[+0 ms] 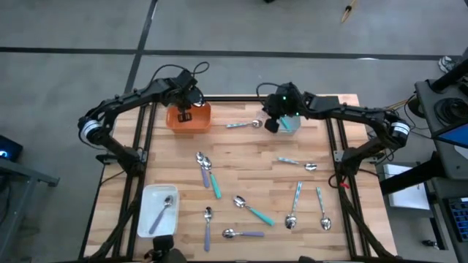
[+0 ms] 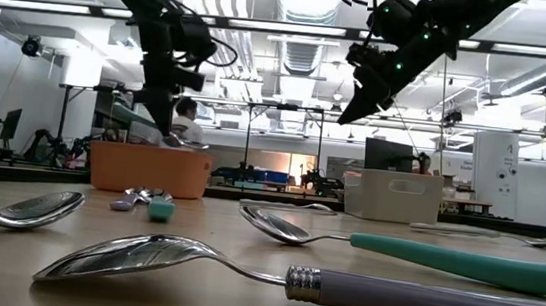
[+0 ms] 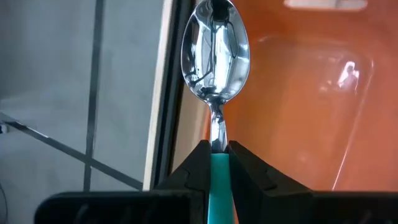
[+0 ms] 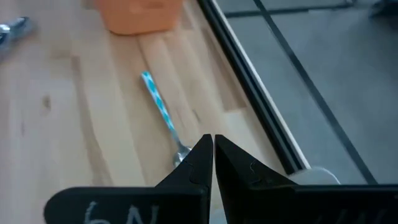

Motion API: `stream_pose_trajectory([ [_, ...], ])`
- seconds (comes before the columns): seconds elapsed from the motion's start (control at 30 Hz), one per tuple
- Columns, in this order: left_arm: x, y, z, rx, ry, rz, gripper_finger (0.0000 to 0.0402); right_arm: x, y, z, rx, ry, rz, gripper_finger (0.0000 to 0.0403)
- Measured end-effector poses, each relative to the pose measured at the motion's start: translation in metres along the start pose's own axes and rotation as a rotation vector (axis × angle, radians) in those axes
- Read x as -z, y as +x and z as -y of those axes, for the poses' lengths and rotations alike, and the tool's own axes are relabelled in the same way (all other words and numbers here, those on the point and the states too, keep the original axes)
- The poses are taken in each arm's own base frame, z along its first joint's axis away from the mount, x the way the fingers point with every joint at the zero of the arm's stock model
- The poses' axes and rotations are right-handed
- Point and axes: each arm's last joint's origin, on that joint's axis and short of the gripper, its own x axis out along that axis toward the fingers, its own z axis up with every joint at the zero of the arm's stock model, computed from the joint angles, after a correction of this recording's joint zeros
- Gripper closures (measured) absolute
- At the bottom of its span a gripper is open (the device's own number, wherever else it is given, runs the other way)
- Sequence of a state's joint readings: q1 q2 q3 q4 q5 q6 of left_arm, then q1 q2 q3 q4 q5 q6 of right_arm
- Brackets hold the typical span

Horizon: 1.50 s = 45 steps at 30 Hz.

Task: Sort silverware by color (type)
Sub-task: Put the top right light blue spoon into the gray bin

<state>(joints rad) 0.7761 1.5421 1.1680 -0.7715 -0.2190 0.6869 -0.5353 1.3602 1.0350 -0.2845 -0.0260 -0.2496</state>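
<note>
Low view, nearest: lavender-handled spoon (image 2: 242, 271) and teal spoon (image 2: 394, 250) flat on table (image 1: 241, 157). Farther: left gripper (image 3: 216, 152) clamped on teal-handled spoon (image 3: 216, 56), hanging over orange tray (image 1: 189, 118). Right gripper (image 4: 212, 149) pinched closed, empty, above white bin (image 2: 392, 196).

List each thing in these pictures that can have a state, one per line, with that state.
left gripper: shut on the teal spoon, over the orange tray
teal spoon: held by its handle, bowl hanging forward
orange tray: upright, holds no spoons that show
right gripper: shut, empty, above the table
white tray: holds one spoon
</note>
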Motion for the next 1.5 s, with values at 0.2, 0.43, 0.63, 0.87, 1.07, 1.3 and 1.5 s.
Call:
stream_pose_trajectory([
  [0.2, 0.001, 0.007, 0.002, 0.017, 0.013, -0.021, 0.0378, 0.004, -0.001, 0.008, 0.013, 0.022, -0.031, 0.0394],
  [0.43, 0.002, 0.009, 0.002, 0.021, 0.011, -0.028, 0.0378, 0.008, 0.0, 0.011, 0.02, -0.041, -0.039, 0.0394],
  [0.63, 0.003, 0.009, 0.002, 0.021, -0.024, -0.03, 0.0378, 0.009, -0.002, 0.035, 0.127, -0.065, -0.005, 0.0394],
  [0.87, 0.003, 0.008, 0.002, 0.022, -0.102, -0.033, 0.0378, 0.009, -0.009, 0.072, 0.251, -0.01, 0.092, 0.0394],
  [1.07, -0.005, 0.001, -0.007, -0.022, -0.167, 0.028, 0.0378, 0.007, -0.013, 0.087, 0.309, 0.063, 0.173, 0.0394],
  [1.3, -0.043, -0.032, -0.036, 0.032, -0.26, 0.506, 0.0378, -0.011, -0.007, 0.09, 0.133, 0.108, 0.454, 0.0394],
  [1.5, -0.065, -0.054, -0.047, 0.219, -0.272, 0.942, 0.0378, -0.018, 0.01, 0.095, 0.045, 0.256, 0.618, 0.0394],
])
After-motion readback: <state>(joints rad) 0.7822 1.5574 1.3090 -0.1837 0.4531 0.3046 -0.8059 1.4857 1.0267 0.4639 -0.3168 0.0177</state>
